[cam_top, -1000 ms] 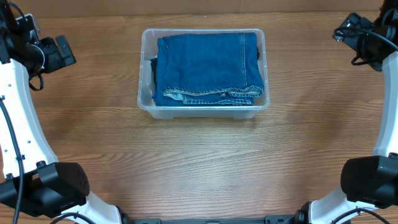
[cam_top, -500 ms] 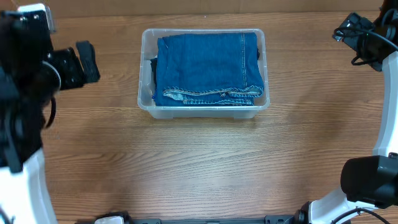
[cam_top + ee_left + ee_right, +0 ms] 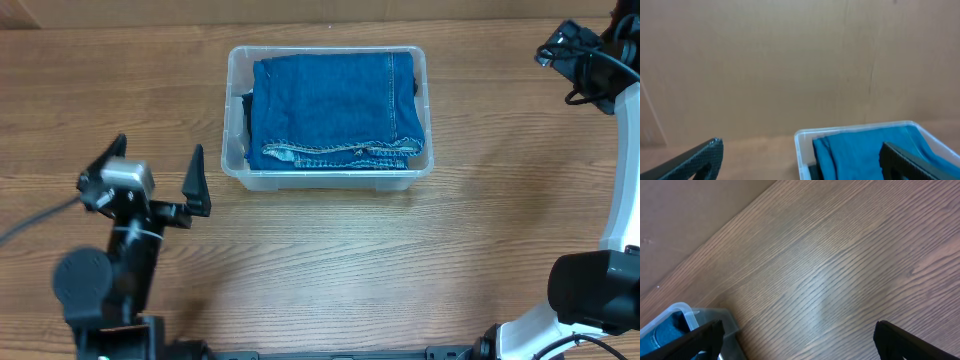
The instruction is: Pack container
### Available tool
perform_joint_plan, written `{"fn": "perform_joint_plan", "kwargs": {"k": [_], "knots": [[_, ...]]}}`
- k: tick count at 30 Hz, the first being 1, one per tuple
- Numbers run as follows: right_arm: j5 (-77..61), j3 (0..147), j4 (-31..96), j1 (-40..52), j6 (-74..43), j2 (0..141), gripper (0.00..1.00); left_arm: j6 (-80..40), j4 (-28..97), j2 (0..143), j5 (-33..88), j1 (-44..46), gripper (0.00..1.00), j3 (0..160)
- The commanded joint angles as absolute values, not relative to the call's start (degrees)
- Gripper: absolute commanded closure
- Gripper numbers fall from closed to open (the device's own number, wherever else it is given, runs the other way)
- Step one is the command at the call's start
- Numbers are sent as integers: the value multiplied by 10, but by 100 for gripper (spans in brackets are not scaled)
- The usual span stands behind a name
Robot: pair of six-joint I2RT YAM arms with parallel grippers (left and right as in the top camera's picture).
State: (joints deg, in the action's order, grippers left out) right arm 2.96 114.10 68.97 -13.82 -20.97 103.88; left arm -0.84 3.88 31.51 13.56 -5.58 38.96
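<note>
**Overhead: your left arm stands nearer the filled container**

Overhead, you have the container (image 3: 232, 120) at the far middle of the tabletop (image 3: 330, 270). Its long axis runs left to right across your reach. Folded blue jeans (image 3: 335, 100) fill most of it, and a dark strip along its left wall cannot be made out.

Your left end effector (image 3: 159, 150) hangs just off the container's near-left corner, apart from the rim. Its fingers are spread wide with nothing between them. From there the container lies ahead and to your right. The left wrist view catches only the container's far part, low in frame: the left rim corner falls between the spread fingers and the denim runs behind the right one.

Your right end effector (image 3: 799, 326) sits well apart at the far right edge, also gaping and empty. Its wrist view shows bare wood and one corner of the container at lower left.

On this showing, the left arm is the one to use. Any move onto the container would likely call for a swing right and forward. If you mean to grip a wall, you would also need to square the fingers to the short left side. You can see nothing waiting outside the container, so the packing looks close to done.
</note>
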Motion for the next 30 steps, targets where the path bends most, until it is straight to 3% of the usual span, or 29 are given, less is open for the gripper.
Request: {"fn": "perform_joint_plan", "kwargs": {"k": [1, 14, 21, 30], "knots": [[29, 1147, 687, -137, -213, 1038, 0, 1, -21, 216, 146, -48, 0, 267], [29, 1147, 687, -137, -213, 1038, 0, -22, -58, 6, 77, -8, 0, 29], [29, 1147, 687, -137, -213, 1038, 0, -26, 44, 2, 25, -7, 0, 3], [29, 1147, 687, -137, -213, 1038, 0, -26, 43, 3, 24, -7, 0, 3]]}}
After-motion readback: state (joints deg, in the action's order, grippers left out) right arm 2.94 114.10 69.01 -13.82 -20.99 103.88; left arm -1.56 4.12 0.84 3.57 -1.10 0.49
